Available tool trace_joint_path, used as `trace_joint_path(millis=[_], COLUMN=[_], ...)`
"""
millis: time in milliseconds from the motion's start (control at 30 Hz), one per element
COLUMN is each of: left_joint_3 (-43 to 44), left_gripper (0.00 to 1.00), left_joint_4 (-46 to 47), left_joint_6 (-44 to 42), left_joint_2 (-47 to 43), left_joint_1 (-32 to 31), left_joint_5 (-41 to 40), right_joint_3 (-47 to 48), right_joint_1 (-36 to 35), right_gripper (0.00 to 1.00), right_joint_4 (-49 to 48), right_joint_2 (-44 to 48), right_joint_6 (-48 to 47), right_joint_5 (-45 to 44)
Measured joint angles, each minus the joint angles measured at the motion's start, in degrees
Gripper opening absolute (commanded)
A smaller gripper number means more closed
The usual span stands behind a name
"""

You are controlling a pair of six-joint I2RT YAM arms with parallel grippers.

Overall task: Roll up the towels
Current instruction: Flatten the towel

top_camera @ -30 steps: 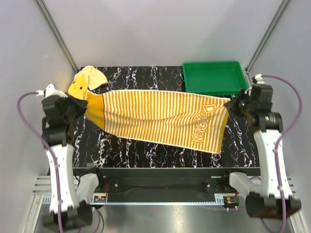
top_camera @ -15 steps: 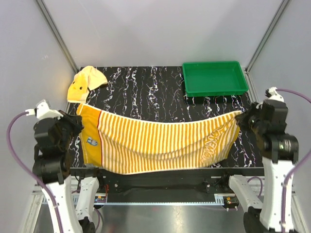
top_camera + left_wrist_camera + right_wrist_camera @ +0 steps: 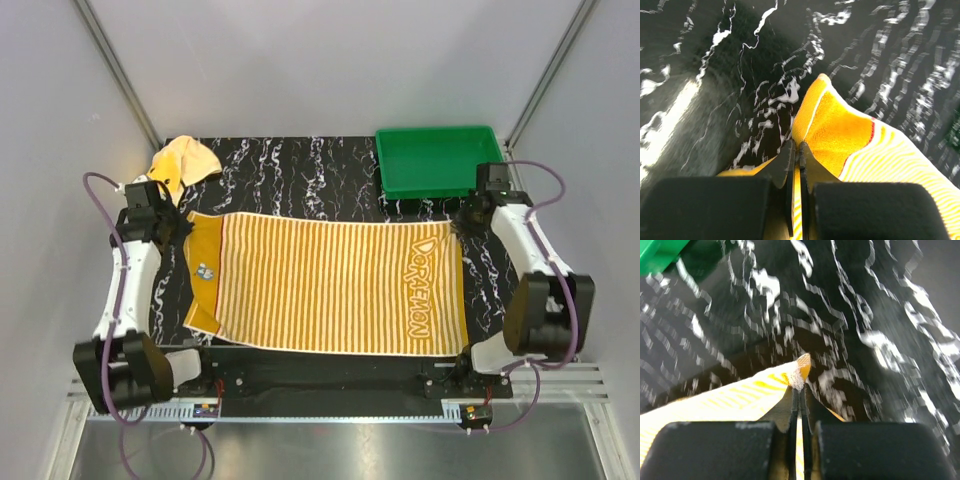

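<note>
The striped towel (image 3: 330, 285) is held up spread out by its far corners over the worktop (image 3: 300, 175), on the near side of the green tray (image 3: 436, 130) and reaching far out to the tray's left. Its orange-and-cream stripes run from far edge to near edge. The end under the tray carries large orange lettering (image 3: 420, 290), read sideways. The end farthest from the tray is a solid orange band with a small emblem (image 3: 205, 268) on it. The towel's far right corner sits just before the tray's near right corner.

The yellow towel (image 3: 183, 163) lies crumpled in a loose heap well to the left of the tray, at about the tray's depth on the worktop, close to the striped towel's far left corner.

The left tool (image 3: 185, 222) is clenched on that far left corner, well apart from the tray. In the left wrist view its fingers (image 3: 797, 150) pinch the orange band of the cloth (image 3: 850, 135) well above the dark marbled surface.

The right tool (image 3: 462, 222) is clenched on the far right corner, just in front of the tray. In the right wrist view its fingers (image 3: 800, 390) close flat on the frayed tip of the cloth (image 3: 730, 400), with a piece of the tray (image 3: 655, 252) showing at the upper left.
</note>
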State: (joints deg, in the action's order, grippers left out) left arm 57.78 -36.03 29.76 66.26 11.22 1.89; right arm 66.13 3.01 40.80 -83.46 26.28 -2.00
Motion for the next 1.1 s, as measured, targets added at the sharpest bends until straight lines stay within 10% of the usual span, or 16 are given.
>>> trace_joint_path(millis=[300,400,433,500,600,767,1100], left_joint_3=[11.8,15.0,16.1,18.1,21.5,27.6,14.6], left_gripper=[0.0,0.0,0.0,0.02,0.4,0.91,0.88], left_joint_4=[7.2,7.6,7.5,7.5,7.1,6.2,4.8], left_joint_6=[3.2,3.7,3.8,3.9,3.5,2.9,5.2], left_joint_2=[30.3,36.3,37.8,40.1,43.0,46.4,26.7], left_joint_1=[0.2,0.2,0.2,0.2,0.3,0.5,2.6], left_joint_5=[-0.2,-0.2,-0.2,-0.2,-0.2,0.0,-1.6], right_joint_3=[16.1,21.8,22.9,25.2,28.2,28.5,12.8], right_joint_1=[0.2,0.4,0.5,0.7,1.2,1.6,1.9], right_gripper=[0.01,0.15,0.38,0.49,0.78,0.9,1.0], right_joint_4=[-6.4,-7.0,-7.1,-6.9,-6.5,-6.3,-5.6], right_joint_2=[-26.2,-31.9,-33.0,-35.2,-37.7,-38.1,-18.4], right_joint_6=[0.1,0.1,0.3,0.6,0.5,0.3,-0.2], right_joint_5=[0.3,1.0,1.1,1.2,1.2,1.1,-1.4])
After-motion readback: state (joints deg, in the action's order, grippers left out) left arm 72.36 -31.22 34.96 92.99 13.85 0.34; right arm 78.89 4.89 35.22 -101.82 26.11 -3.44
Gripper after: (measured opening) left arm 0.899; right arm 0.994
